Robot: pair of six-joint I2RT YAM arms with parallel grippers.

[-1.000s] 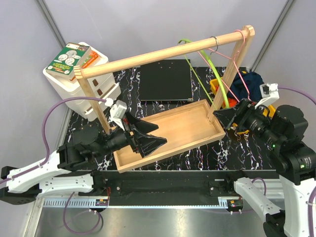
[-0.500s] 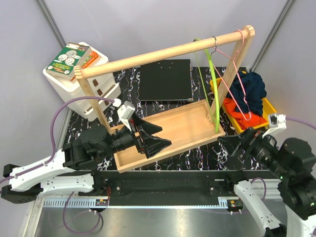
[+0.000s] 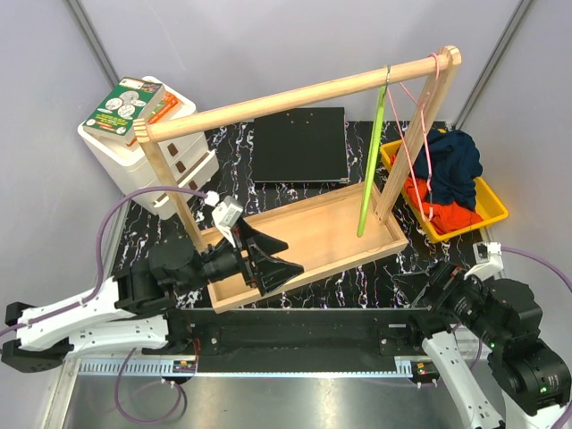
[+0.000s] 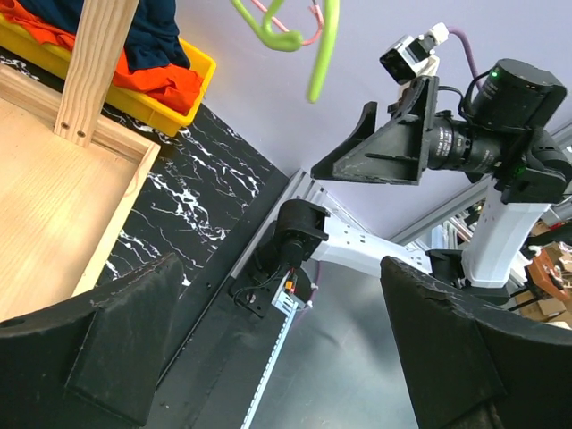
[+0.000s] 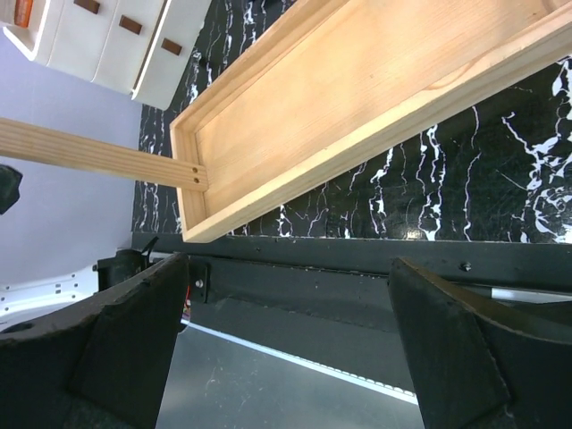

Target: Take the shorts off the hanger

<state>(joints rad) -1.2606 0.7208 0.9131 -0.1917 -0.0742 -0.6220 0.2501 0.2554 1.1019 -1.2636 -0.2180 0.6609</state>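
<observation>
1. The navy blue shorts (image 3: 454,159) lie crumpled in the yellow bin (image 3: 493,211) at the right end of the table, resting on the orange shorts (image 3: 444,213), which spread across the bin beneath them
2. Both pairs are apart from the hangers: the green hanger (image 3: 372,156) hangs edge-on from the wooden rail (image 3: 286,95), and the pink hanger (image 3: 428,174) hangs just beside it, near the right post
3. The left gripper (image 3: 282,256) hovers over the near side of the wooden tray (image 3: 340,228) that forms the rack's base; its jaws stand wide apart with nothing between them
4. The right gripper (image 5: 286,349) hovers well above the near right edge of the black marbled table (image 3: 393,273), well apart from the bin; its jaws are spread wide too and hold nothing
5. A white drawer unit (image 3: 147,156) stands at the far left, and a black mat (image 3: 299,145) lies behind the tray
</observation>
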